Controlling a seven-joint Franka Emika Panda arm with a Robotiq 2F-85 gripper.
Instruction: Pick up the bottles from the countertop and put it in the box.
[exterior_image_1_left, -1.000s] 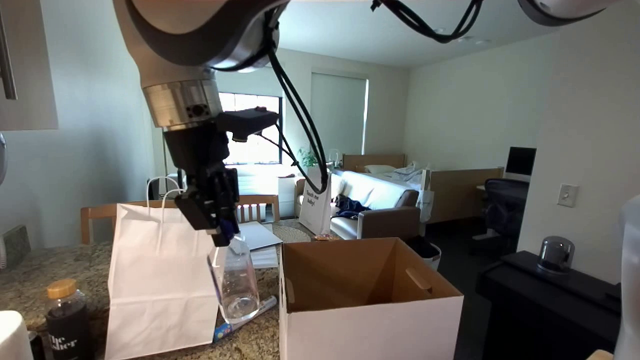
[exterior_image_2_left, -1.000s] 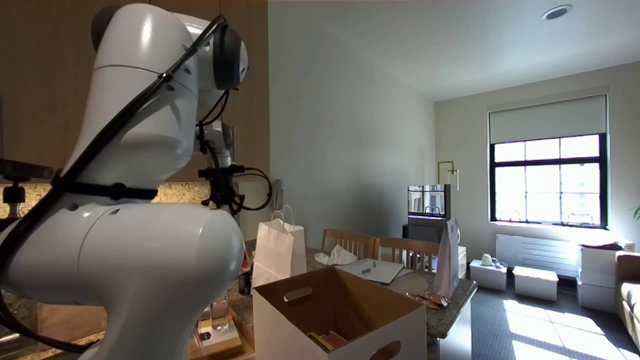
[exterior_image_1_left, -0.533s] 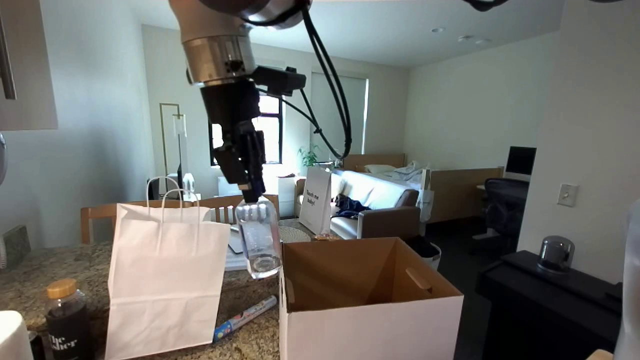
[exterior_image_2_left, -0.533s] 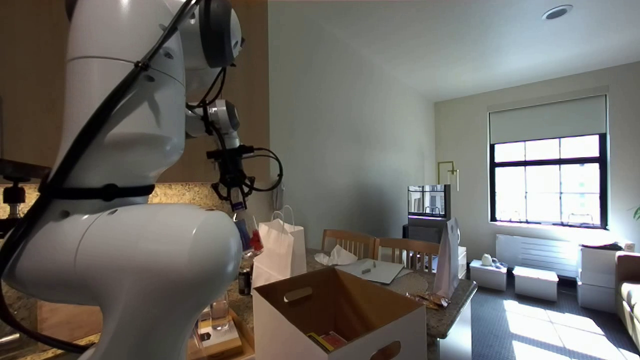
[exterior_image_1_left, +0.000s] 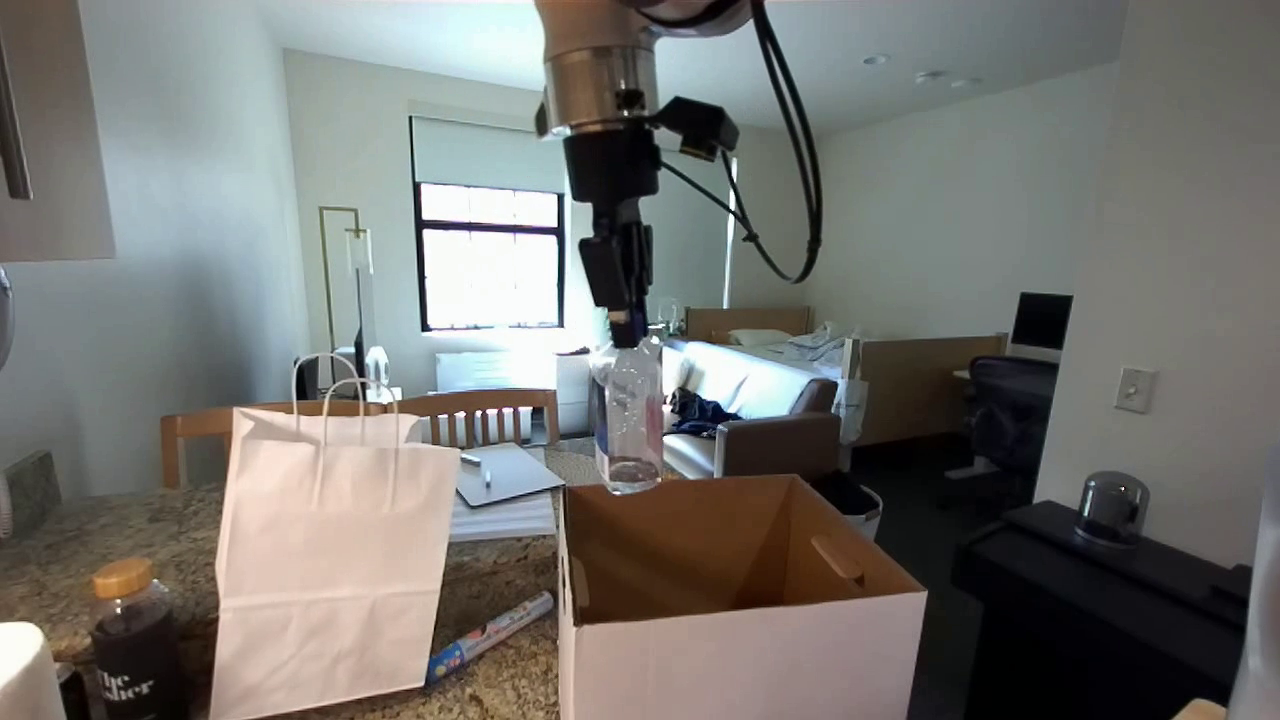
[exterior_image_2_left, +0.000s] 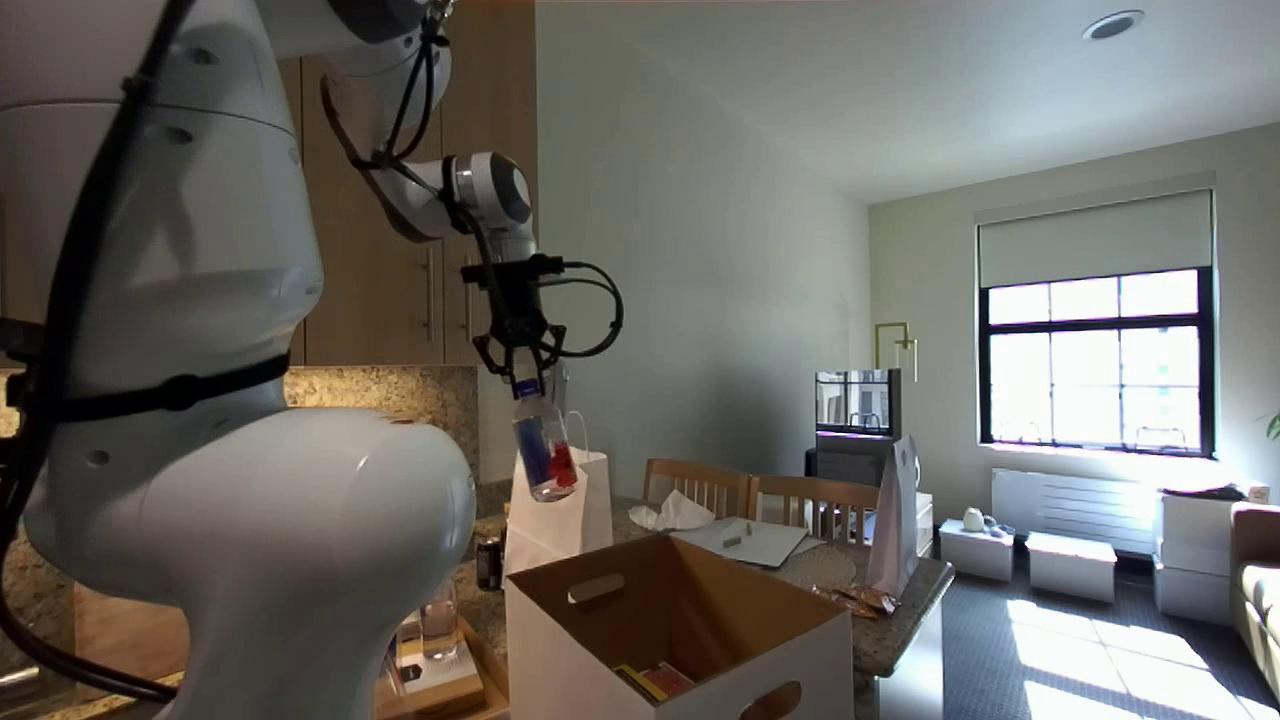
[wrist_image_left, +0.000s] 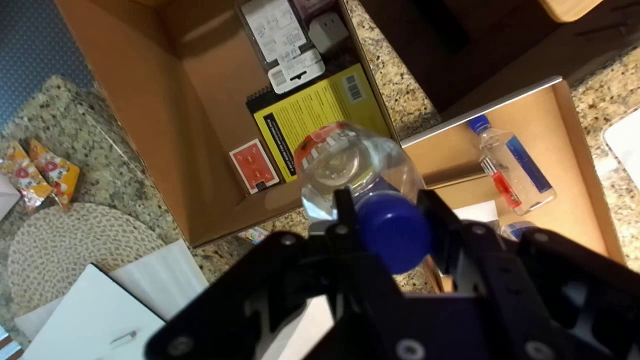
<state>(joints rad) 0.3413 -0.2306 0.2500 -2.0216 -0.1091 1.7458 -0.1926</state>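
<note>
While gripper (exterior_image_1_left: 629, 332) points down, bottle (exterior_image_2_left: 543, 447) clasped

Exterior views share the box (exterior_image_1_left: 740, 660); wrist view looks roughly down.

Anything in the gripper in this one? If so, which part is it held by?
Yes: the gripper holds a clear bottle by its blue cap.
</note>
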